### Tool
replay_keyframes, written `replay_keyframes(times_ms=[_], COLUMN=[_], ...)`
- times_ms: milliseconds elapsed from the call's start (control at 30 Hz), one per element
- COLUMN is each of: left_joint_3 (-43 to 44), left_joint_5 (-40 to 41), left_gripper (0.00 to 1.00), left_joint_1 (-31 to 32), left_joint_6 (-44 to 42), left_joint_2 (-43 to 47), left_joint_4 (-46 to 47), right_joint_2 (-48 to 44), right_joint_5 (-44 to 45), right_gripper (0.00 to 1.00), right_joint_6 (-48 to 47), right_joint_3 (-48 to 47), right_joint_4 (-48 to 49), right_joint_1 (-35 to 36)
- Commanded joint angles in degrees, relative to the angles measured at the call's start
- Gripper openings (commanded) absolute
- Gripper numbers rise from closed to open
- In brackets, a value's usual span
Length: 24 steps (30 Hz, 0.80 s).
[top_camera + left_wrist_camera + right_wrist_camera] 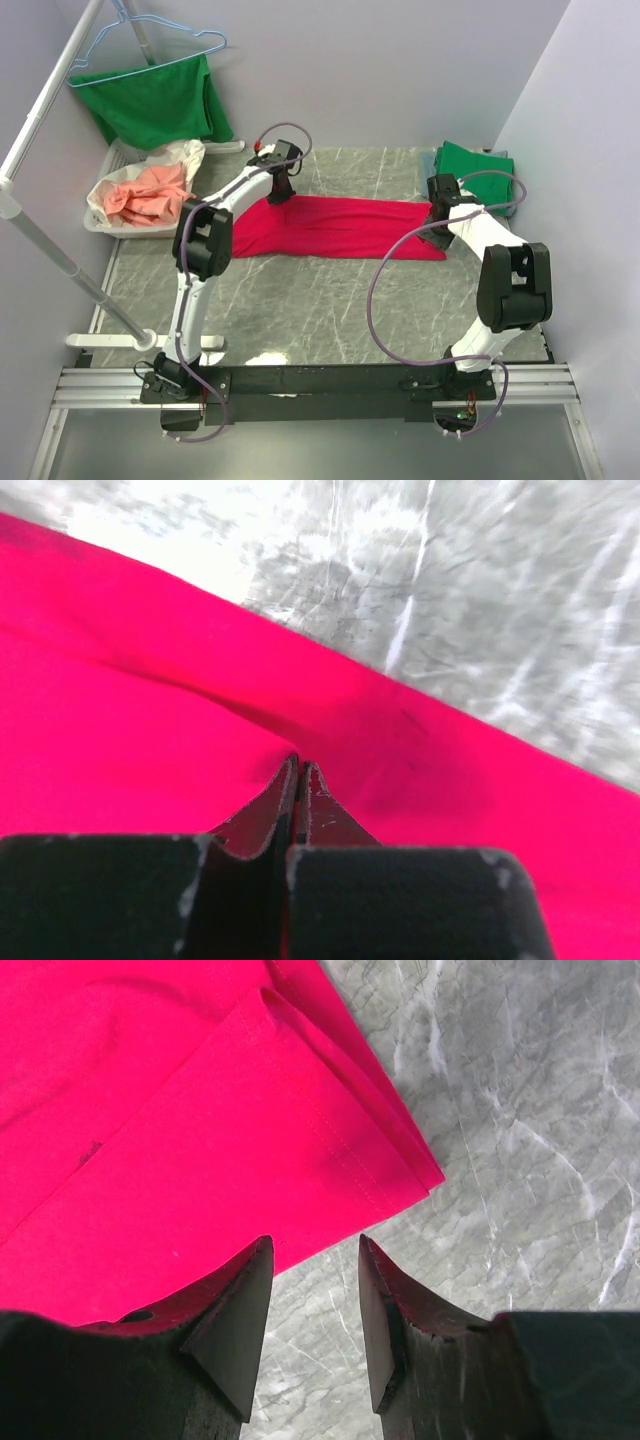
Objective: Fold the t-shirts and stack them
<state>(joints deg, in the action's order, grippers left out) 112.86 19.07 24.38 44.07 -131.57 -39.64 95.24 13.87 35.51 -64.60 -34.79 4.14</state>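
Pale lilac walls (400, 70); grey marbled tabletop (320, 300); white clothes rail (45, 100) at left.

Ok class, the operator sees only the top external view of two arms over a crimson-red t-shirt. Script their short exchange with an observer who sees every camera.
Operator: Is the left pincer gripping the crimson-red cotton t-shirt?
Observer: Yes. It is shut, and the cloth puckers into a ridge at its tips.
Operator: And the right pincer?
Observer: Open. The shirt's stitched hem corner lies just ahead, and only the grey marbled tabletop shows in the gap between its fingers.
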Motion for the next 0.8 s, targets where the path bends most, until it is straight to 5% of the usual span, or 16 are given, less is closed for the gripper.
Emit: replay_keyframes(times_ms=[0, 167, 267, 500, 767], left_joint_3=[3.3, -2.4, -5.1, -7.2, -22.4], left_joint_5=[-1.5, 5.3, 7.9, 7.8, 6.9], left_gripper=[0.05, 0.47, 0.57, 0.60, 0.59], left_joint_1=[0.3, 0.3, 0.3, 0.5, 0.6], left_joint_6=[-2.7, -3.1, -3.6, -2.2, 6.3], left_joint_2=[-2.5, 2.4, 6.2, 11.0, 16.8], left_joint_4=[1.0, 5.4, 7.0, 1.7, -4.2], right_joint_2=[-1.6, -2.2, -3.0, -2.9, 1.4], right_joint_5=[0.5, 0.8, 0.6, -0.9, -2.4], right_gripper=[0.47, 0.48, 0.50, 0.54, 0.53], right_joint_6=[-0.3, -1.2, -1.7, -2.4, -3.3], right_joint_3=[-1.2, -0.2, 0.4, 0.0, -2.0], right_joint_4=[0.1, 0.4, 1.0, 0.8, -0.5], right_joint_1=[0.4, 0.3, 0.4, 0.7, 1.7])
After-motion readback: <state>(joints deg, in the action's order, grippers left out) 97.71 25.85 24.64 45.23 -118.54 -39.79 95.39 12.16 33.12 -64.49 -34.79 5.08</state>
